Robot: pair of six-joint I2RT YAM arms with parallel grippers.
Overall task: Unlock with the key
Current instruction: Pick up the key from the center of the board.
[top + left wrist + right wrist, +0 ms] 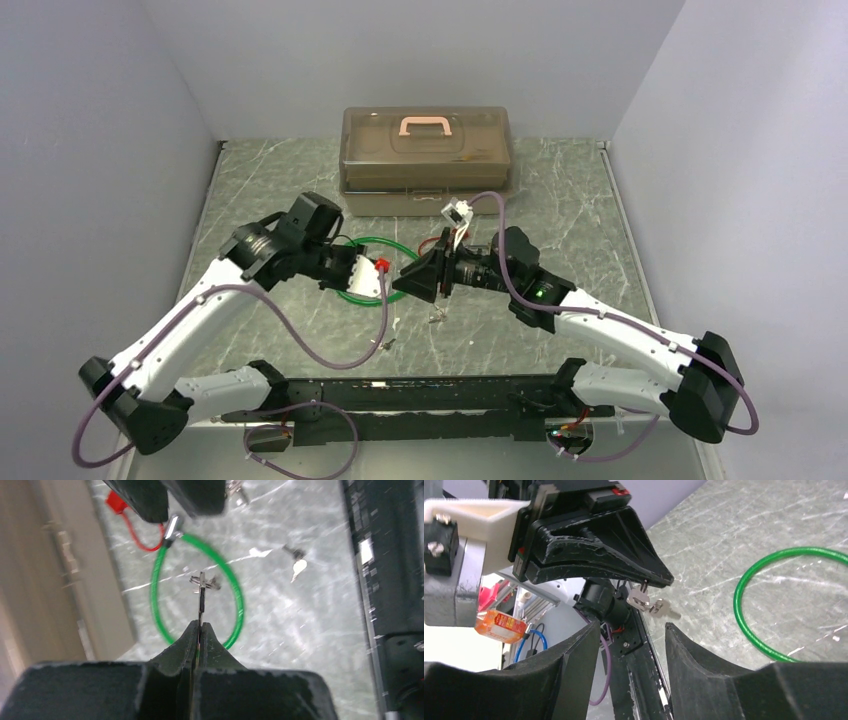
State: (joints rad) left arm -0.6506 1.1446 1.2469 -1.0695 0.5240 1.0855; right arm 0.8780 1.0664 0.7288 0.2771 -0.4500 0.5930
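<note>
**Key pinched in left hand; right hand standing open**

Key [201,602] is sitting edge-on between the closed fingers of the left hand [200,627], which is holding it clear of the worktop [310,630] over the green cable loop [240,605]. My reading: the pinch is leaving the far end free to go into a lock. The right hand [631,630] is facing it with fingers parted and nothing between them, close to the red lock [116,502].

The left wrist view is showing how thin the grip is, and a loose key [297,566] lying on the worktop. The right wrist view is giving the side-on look, with a second small metal piece [664,610] dangling from the held key. The overhead view is giving layout only: both hands are meeting in front of the brown case [427,160]. I am finding the green cable loop's silver lock body in the left wrist view.
</note>
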